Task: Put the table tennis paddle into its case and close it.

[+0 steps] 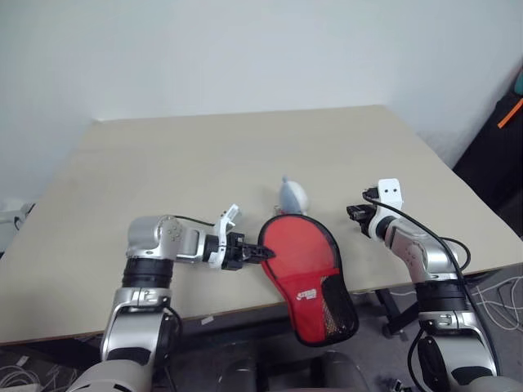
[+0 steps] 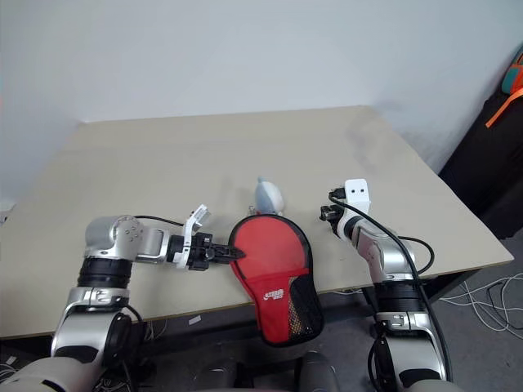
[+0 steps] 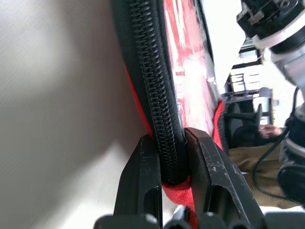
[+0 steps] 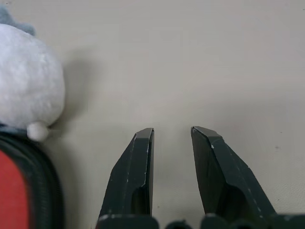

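The red case [image 1: 302,261] lies at the table's front edge, and its black mesh narrow end [image 1: 339,306] hangs out past that edge. My left gripper [image 1: 260,254] reaches in from the left and is shut on the case's black zipped rim [image 3: 157,95]. The rim sits pinched between both fingers [image 3: 143,167]. The table tennis paddle is hidden. My right gripper [image 4: 171,131] hovers just above the bare tabletop to the right of the case, open with nothing between its fingers.
A small white and grey plush toy [image 1: 292,194] lies just behind the case's round end, close to my right gripper. The beige table [image 1: 204,155] stretches away behind it. A black bag with orange trim [image 1: 502,131] stands off the table's right side, and cables [image 1: 498,306] lie on the floor.
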Action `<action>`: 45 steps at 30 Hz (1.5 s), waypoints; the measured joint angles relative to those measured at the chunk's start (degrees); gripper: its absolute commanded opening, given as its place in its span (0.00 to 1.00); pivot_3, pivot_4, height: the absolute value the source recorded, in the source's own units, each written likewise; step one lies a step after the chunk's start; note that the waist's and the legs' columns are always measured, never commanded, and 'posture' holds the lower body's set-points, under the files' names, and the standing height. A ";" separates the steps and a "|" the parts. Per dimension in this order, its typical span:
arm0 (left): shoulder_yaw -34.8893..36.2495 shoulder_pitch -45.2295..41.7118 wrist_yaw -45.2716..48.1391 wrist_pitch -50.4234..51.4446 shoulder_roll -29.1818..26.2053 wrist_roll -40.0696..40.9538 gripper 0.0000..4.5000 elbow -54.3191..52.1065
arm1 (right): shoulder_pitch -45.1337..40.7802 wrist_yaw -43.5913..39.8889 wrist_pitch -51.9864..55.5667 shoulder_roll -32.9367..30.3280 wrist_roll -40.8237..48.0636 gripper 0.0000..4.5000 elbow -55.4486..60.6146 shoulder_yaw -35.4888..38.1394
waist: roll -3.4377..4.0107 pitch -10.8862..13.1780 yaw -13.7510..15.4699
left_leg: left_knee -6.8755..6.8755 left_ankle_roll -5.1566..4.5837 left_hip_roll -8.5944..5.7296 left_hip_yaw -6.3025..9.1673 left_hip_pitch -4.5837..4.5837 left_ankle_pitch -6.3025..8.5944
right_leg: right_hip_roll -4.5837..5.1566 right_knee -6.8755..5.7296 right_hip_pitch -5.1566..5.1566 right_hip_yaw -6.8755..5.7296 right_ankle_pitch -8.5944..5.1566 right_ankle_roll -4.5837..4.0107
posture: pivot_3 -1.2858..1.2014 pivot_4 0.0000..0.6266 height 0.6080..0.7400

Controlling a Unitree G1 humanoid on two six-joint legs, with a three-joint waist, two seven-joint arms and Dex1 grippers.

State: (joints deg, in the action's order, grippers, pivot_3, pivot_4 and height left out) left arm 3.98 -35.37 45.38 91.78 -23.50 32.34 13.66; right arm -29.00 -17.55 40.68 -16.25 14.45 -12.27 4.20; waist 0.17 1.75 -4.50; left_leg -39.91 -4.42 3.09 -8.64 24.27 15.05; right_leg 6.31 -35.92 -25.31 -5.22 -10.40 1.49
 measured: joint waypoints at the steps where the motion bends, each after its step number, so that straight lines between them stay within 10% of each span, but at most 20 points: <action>1: 0.17 0.41 -0.24 0.03 -0.19 0.22 0.10 -0.79 | -0.01 -0.06 -0.05 0.00 -0.06 0.29 -0.06 -0.13 | 0.00 0.00 -0.03 | 0.00 0.04 0.06 -0.01 -0.02 0.00 | -0.06 0.00 0.01 0.01 0.00 -0.01 | 0.52 0.00 0.88; 11: 0.72 4.58 -5.13 0.10 -3.95 4.87 0.79 -4.64 | -0.15 -0.43 -0.83 0.26 -1.08 0.29 -0.81 -1.21 | 0.05 -0.06 -0.51 | 0.38 0.53 0.58 -0.24 -0.81 0.03 | -0.55 -0.03 0.30 0.37 -0.14 -0.30 | 0.52 0.00 0.88; 20: 0.45 1.76 -7.35 -1.96 -7.32 6.17 0.79 0.74 | -0.15 -1.14 -1.06 0.77 -1.12 0.29 -0.82 -1.32 | 0.20 -0.20 -0.59 | 0.52 0.72 0.63 -0.25 -0.90 -0.09 | -0.64 -0.07 0.31 0.38 -0.15 -0.33 | 0.52 0.00 0.88; 30: -5.80 -8.48 -9.51 -25.64 -16.12 -10.32 0.79 20.82 | -0.94 -2.21 -2.45 1.09 -1.41 0.29 -2.25 -1.64 | 0.20 -0.19 0.29 | 0.78 0.93 0.62 -0.36 -0.68 -0.23 | -0.68 -0.11 -0.08 0.39 -0.05 -0.84 | 0.52 0.00 0.88; 38: -10.83 -5.79 3.08 -49.12 -12.22 -13.57 0.79 6.80 | -2.01 -3.04 -4.65 1.53 -1.35 0.29 -2.37 -2.01 | 0.12 -0.15 1.50 | 0.68 0.91 0.53 -0.65 -0.51 -0.23 | -0.50 0.00 -0.07 0.23 -0.01 -0.90 | 0.52 0.00 0.88; 45: -15.06 0.85 13.32 -49.72 -9.23 -9.75 0.79 -7.17 | -4.28 -2.59 -5.20 0.69 -1.13 0.29 -4.47 0.86 | 0.16 -0.13 1.33 | 0.71 0.80 0.61 -0.65 -0.57 -0.30 | -0.63 -0.04 -0.08 0.29 -0.05 -0.83 | 0.52 0.00 0.88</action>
State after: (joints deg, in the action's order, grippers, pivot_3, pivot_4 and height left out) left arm -11.08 -34.52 58.70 42.06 -32.73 22.59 6.49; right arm -33.28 -20.14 35.48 -15.55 13.32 -16.74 5.06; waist 0.32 1.61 -3.17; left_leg -39.21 -3.62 3.70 -9.29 23.70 14.75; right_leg 5.68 -35.96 -25.40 -4.94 -10.45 0.65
